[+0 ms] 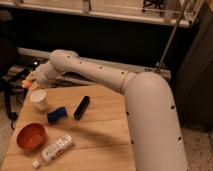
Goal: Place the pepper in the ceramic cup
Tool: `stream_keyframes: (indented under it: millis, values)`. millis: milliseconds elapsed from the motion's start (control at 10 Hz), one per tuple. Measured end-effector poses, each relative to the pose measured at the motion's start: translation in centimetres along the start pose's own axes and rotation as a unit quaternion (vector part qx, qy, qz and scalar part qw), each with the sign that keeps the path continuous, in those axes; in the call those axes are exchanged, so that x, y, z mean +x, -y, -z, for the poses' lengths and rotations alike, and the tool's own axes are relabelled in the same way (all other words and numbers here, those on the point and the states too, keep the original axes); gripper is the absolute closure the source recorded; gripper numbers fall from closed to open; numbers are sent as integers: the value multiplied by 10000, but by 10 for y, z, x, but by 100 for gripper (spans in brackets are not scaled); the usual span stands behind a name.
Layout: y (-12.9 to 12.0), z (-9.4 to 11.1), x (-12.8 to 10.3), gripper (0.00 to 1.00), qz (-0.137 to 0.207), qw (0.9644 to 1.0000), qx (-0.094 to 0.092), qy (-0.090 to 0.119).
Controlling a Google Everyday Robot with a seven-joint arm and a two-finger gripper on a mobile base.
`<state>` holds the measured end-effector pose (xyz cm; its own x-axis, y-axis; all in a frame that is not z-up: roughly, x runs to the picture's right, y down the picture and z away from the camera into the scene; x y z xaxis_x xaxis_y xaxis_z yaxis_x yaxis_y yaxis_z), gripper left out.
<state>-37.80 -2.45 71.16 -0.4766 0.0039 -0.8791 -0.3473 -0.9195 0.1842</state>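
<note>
The gripper's orange-red tip (25, 83) sits shut at the frame's left edge, above and just left of the white ceramic cup (39, 99) near the wooden table's (105, 132) left rim; open boards lie mid-table; the white arm (150, 115) hides the table's right side.

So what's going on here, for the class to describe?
The robot's gripper, at the far left corner of the table, is shut and empty, just beyond the ceramic cup. The pepper is not in view. A red bowl, bottle, blue object and black bar lie nearby.
</note>
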Motion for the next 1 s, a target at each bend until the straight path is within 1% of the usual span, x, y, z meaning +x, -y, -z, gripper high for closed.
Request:
stream_keyframes:
  millis: [300, 400, 500, 600, 700, 800, 900, 1000]
  values:
    - [0, -1, -2, 100, 6, 10000, 17, 34]
    - [2, -7, -7, 100, 26, 9999, 97, 133]
    - [5, -15, -18, 100, 76, 9989, 234, 406]
    - [6, -17, -31, 100, 161, 9959, 367, 815]
    - [3, -10, -48, 100, 242, 9894, 475, 1349]
    - [-1, 2, -59, 100, 300, 9810, 573, 1831]
    - [-6, 11, -64, 100, 327, 9733, 642, 2177]
    - [-9, 19, -62, 100, 337, 9649, 754, 2493]
